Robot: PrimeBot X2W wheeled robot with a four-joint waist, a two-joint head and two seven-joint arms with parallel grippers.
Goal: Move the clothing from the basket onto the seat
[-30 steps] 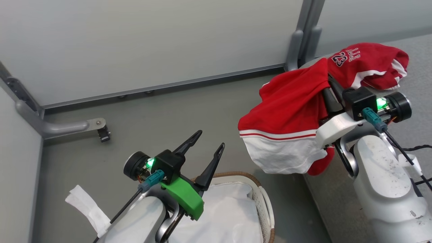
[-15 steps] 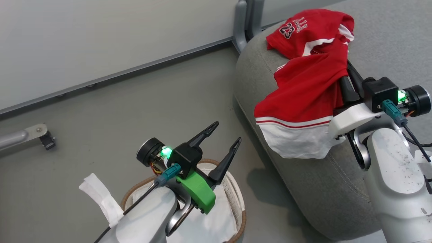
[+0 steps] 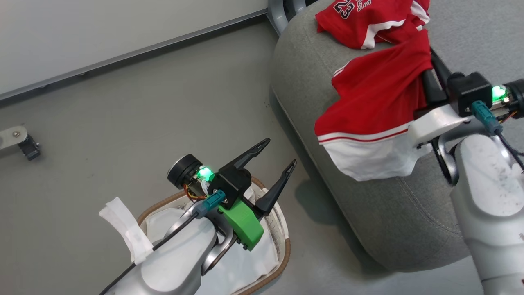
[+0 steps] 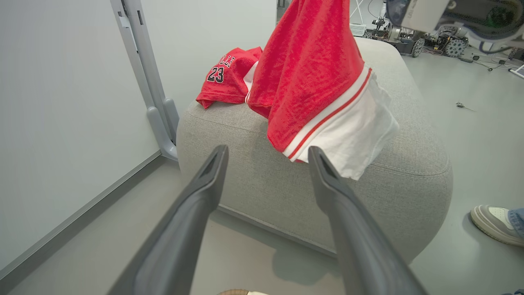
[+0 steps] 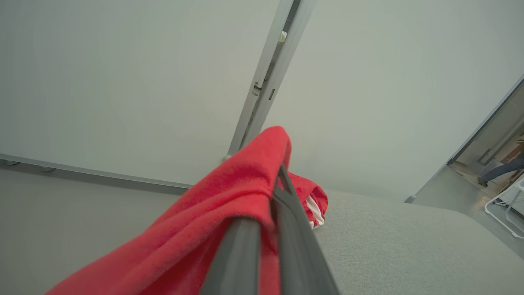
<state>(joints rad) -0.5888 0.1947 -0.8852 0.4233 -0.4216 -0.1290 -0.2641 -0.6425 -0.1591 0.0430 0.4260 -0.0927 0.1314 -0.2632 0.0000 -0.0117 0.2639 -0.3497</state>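
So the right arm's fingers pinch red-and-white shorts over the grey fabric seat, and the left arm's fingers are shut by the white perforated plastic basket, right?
No: the left arm's fingers stand wide open, empty, as the left wrist view shows. The right arm's fingers do pinch the red-and-white shorts.

A person's pale shoe (image 4: 493, 224) rests on the grey floor (image 3: 123, 123), and a metal post (image 4: 143, 73) joins white wall panels (image 3: 82, 32).
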